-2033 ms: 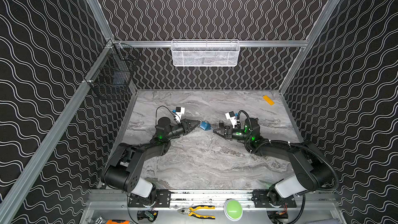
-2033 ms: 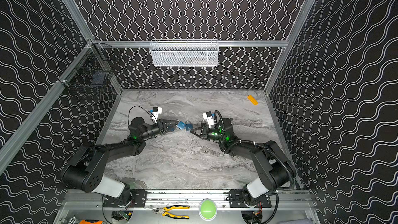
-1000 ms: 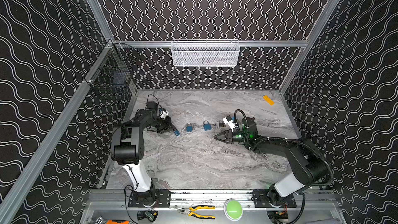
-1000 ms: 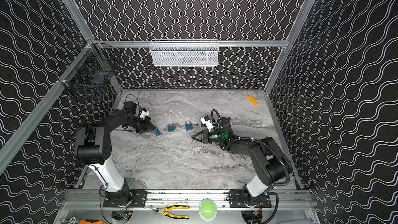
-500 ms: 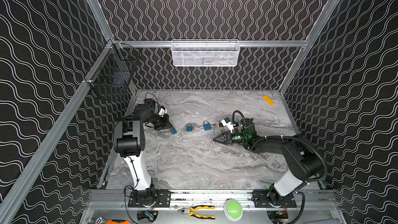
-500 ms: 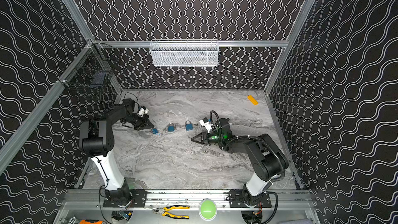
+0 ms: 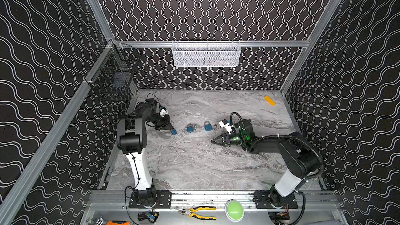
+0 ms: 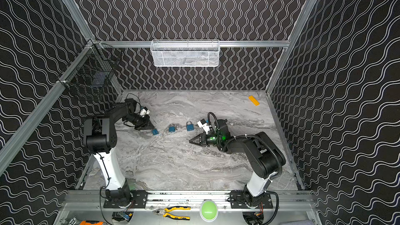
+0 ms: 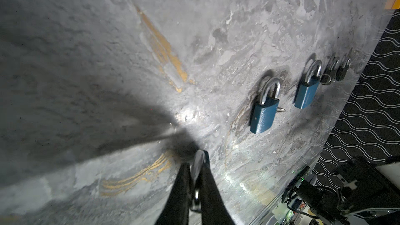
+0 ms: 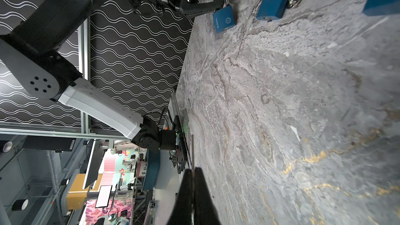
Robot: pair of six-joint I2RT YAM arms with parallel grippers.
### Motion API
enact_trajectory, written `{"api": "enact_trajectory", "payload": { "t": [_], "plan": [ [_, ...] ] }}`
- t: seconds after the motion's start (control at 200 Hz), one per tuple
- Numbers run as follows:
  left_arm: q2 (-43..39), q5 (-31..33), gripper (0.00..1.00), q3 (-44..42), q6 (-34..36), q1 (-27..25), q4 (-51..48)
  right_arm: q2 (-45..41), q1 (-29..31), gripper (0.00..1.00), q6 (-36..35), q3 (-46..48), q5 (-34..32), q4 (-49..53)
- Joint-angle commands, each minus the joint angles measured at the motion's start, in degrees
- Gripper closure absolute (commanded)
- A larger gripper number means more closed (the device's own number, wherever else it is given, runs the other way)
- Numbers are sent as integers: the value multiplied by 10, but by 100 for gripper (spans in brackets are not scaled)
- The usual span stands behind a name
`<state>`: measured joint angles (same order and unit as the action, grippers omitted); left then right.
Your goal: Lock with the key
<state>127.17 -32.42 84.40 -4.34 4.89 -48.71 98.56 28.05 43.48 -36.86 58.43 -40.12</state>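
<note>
My left gripper's (image 9: 195, 165) fingers (image 9: 181, 188) are nearly closed, pinching the steel shackle (image 9: 198, 159) of a blue padlock (image 7: 173, 131). It rests on the marble tabletop (image 7: 194, 165), just left of the middle padlock (image 7: 190, 128) in both top views. A third padlock (image 7: 208, 126) lies just right of the middle padlock, with the black-headed keys (image 9: 334, 72) beside it. My right gripper (image 10: 193, 173) is pressed closed and empty, further right and nearer me.
</note>
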Motion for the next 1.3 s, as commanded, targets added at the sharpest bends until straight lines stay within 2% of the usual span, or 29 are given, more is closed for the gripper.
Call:
{"api": "enact_trajectory", "payload": {
  "t": [0.0, 0.13, 0.325, 0.521, 0.701, 0.916, 1.141, 1.296],
  "plan": [
    [6, 12, 79, 13, 3, 1, 4, 6, 7, 100, -16, -12, -23, 15],
    [16, 26, 75, 28, -5, 2, 6, 19, 18, 100, -12, -24, -44, 24],
    [29, 11, 72, 33, -7, 1, 17, 34, 30, 100, 10, -44, -69, 26],
    [-4, 0, 70, 13, -38, 2, 62, 50, 68, 100, -53, -115, -135, 141],
    [-120, -37, 69, -84, -105, 2, 185, 83, 99, 100, -77, -193, -213, 213],
    [-335, 36, 66, -244, -212, -15, 327, 155, 128, 100, -101, -313, -291, 282],
    [-524, 104, 64, -320, -213, -15, 282, 210, 146, 100, -96, -403, -356, 301],
    [-611, 140, 62, -336, -200, -15, 236, 226, 153, 100, -84, -426, -390, 304]
  ]
}}
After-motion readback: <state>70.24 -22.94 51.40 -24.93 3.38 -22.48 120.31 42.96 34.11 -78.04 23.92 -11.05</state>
